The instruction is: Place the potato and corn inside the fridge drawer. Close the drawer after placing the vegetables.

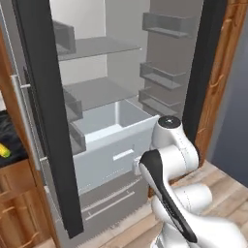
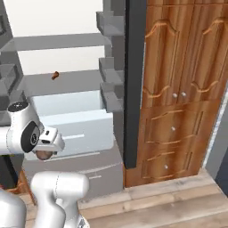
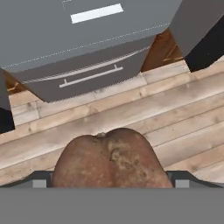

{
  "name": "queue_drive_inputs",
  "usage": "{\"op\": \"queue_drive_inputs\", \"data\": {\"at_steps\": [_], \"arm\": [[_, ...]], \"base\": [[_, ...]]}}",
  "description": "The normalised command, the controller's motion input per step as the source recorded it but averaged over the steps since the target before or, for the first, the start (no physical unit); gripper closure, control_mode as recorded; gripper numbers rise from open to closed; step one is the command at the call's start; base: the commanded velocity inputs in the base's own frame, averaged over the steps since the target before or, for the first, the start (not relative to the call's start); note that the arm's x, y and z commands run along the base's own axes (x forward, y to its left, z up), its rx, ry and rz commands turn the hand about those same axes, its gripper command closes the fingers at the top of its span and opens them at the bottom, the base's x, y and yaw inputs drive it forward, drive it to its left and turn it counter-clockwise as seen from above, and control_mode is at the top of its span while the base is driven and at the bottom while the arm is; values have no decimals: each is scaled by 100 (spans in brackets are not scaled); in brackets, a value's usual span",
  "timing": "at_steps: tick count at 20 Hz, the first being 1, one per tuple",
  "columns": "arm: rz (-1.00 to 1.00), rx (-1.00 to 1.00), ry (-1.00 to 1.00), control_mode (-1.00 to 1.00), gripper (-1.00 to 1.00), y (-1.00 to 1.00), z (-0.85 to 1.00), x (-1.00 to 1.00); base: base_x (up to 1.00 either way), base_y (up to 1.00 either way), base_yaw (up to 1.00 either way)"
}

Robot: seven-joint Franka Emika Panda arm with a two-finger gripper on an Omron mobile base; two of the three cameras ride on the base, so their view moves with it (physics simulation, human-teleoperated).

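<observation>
Over on the far left of the left base view, the corn (image 1: 4, 150) is lying on a dark counter (image 1: 12, 145), well apart from the fridge and from me. Next comes the open dark fridge door (image 1: 46, 111), and past its edge the fridge drawer (image 1: 109, 145) is pulled out, pale and boxy, with its slot handle (image 1: 123, 154) facing me. From what I can see, the inside of the drawer looks bare. Glass shelves (image 1: 94, 47) sit above it, and grey door bins (image 1: 162, 77) hang on the right side.

My gripper (image 2: 44, 153) is low, in front of the drawer's face, clamped on the potato (image 3: 111, 159). In the hand view the brown lump sits right between my tips, over the wood floor (image 3: 131, 113), with the drawer front and the lower freezer panel (image 3: 87, 74) further up. From the right base view the potato (image 2: 43, 154) peeks out just under my hand.

There's a small brown thing (image 2: 55, 75) on the fridge shelf; too small to tell what. Right of the fridge is a wooden cabinet (image 2: 182, 89) with knobs.
</observation>
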Motion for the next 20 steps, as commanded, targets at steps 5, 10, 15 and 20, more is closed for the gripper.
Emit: {"op": "queue_drive_inputs", "data": {"at_steps": [5,10,15,20], "arm": [[0,0,0,100,100,0,0,0],[0,0,0,100,100,0,0,0],[0,0,0,100,100,0,0,0],[9,7,-3,-100,100,-2,29,60]], "base": [[74,-4,46],[13,-62,45],[53,-57,31],[2,-4,5]]}}
